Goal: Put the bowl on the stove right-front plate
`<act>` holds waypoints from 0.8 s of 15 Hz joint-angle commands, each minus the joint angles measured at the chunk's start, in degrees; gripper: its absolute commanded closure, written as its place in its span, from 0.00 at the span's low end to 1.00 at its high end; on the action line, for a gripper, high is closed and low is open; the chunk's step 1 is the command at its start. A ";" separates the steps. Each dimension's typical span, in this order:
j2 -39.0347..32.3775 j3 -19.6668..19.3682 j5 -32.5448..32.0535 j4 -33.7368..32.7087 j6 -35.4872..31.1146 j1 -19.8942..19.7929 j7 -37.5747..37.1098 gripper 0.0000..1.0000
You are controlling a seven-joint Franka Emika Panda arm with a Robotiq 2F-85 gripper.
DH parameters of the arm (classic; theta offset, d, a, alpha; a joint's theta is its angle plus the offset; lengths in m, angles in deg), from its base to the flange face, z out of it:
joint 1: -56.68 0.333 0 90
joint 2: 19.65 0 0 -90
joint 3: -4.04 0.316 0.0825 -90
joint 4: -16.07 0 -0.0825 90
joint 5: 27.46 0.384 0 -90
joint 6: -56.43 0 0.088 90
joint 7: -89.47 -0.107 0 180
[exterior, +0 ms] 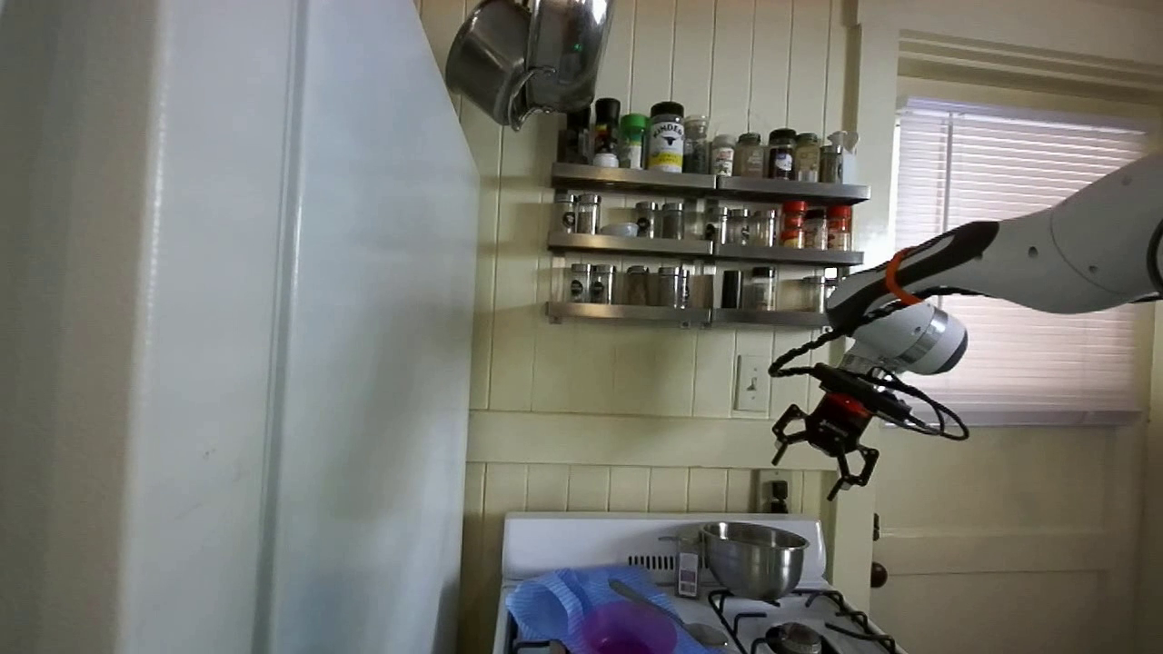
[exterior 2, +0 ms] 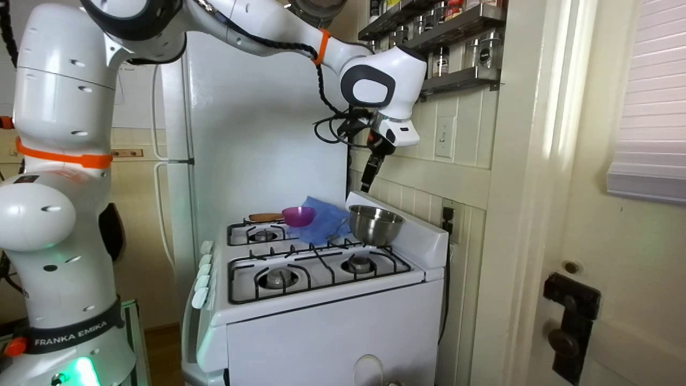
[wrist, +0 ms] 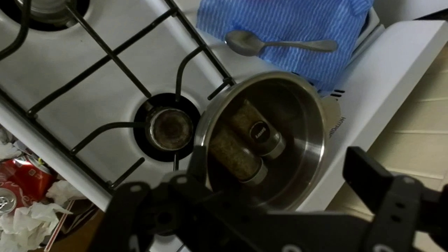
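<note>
Wrist view spots trouble: steel bowl point(wrist: 299, 126) carries loose cargo

Two spice jars point(wrist: 259, 132) lie inside the bowl, just beside the rear burner point(wrist: 170, 129); above, the end effector point(wrist: 276, 159) spreads its fingers wide, holding nothing. A grip on a single side of the rim would likely let the jars roll and the bowl tip. Carried low, its base could snag on the grate point(wrist: 111, 54); swung wide, it could knock the spoon point(wrist: 290, 44) lying across the edge of the blue cloth point(wrist: 287, 21).

In an exterior view, the bowl stands at the backguard point(exterior: 563, 545), contact impossible to tell; a finger lowered between them could jam. The purple bowl point(exterior: 629, 622) nearby invites a mistaken pick, since the order names no colour.

In an exterior view, the right-front plate point(exterior 2: 278, 277) lies toward the knobs point(exterior 2: 200, 297), forward of the steel bowl. Release off-centre there could leave the bowl rocking on the bars.
</note>
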 commanded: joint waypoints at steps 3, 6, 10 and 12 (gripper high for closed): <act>-2.48 1.43 -2.04 -1.43 -1.76 1.56 -8.45 0.00; -1.51 1.94 -2.83 0.82 0.38 1.69 -7.76 0.00; -0.61 1.97 -3.08 4.23 -2.04 1.75 -7.10 0.00; -0.32 1.97 -2.79 5.34 -2.68 1.69 -6.60 0.00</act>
